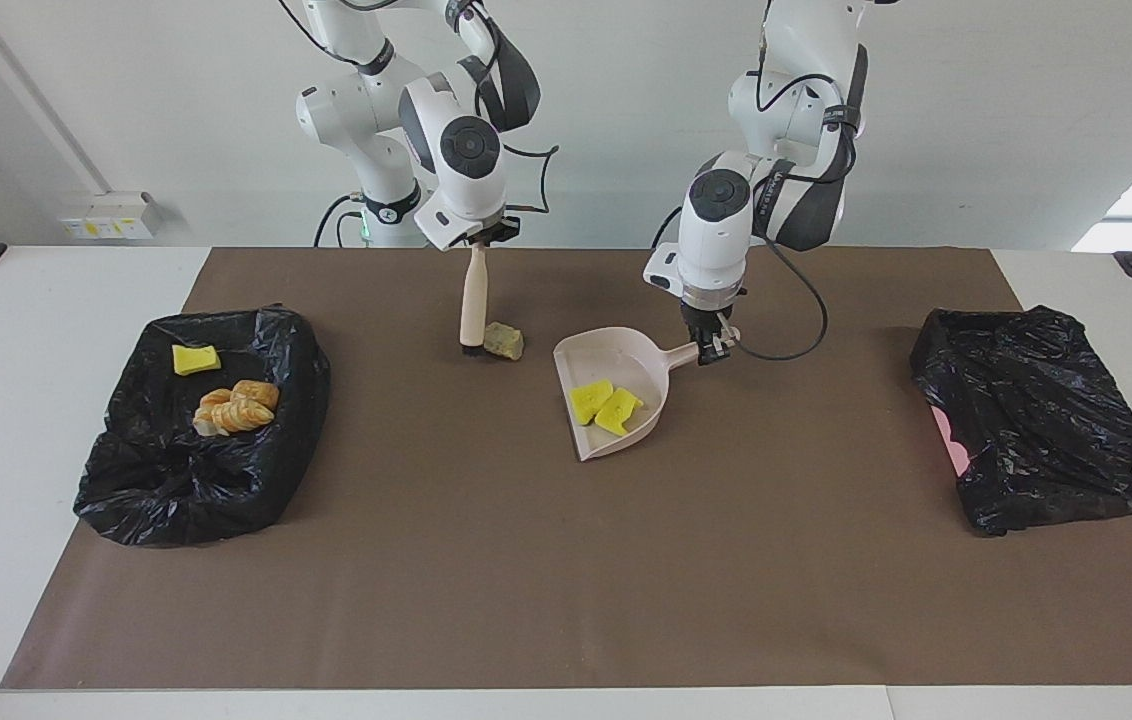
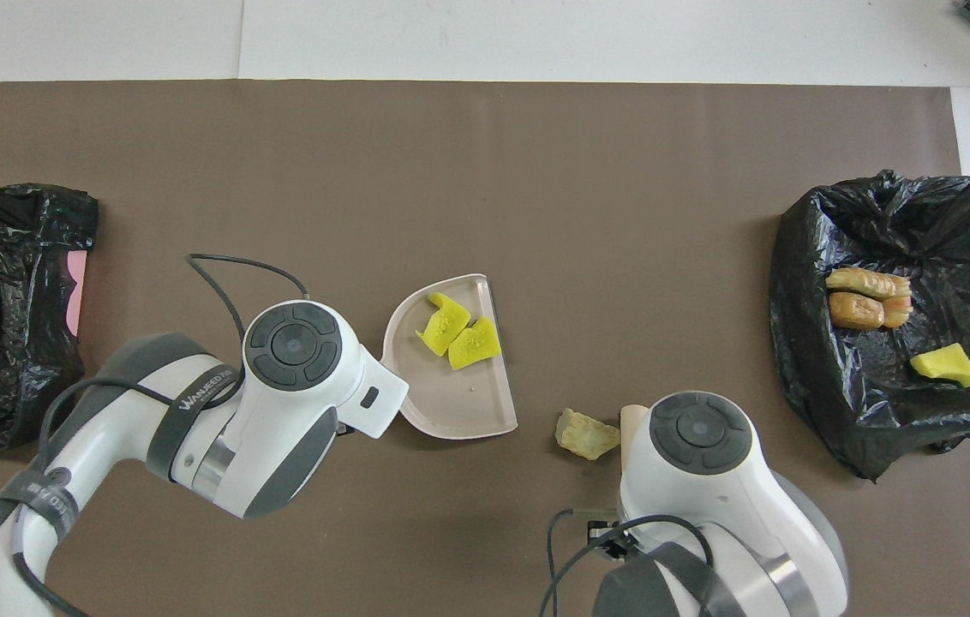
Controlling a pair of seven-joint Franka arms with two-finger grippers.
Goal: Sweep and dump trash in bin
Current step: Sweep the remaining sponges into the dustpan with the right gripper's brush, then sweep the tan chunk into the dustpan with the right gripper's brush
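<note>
Facing view: right gripper (image 1: 474, 243) clamps the brush (image 1: 472, 300) upright beside a beige lump (image 1: 504, 341), likely next swept toward the dustpan (image 1: 626, 352) gripped by its handle in the left gripper (image 1: 714, 345).

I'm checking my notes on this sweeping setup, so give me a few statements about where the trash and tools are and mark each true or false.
1. Two yellow sponge scraps lie in the dustpan. True.
2. The left tool holds the brush. False: it grips the dustpan handle; the right tool holds the brush.
3. A lump sits on the mat beside the brush head. True.
4. The bin at the right arm's end is empty. False: it holds a yellow scrap and orange lumps.
</note>
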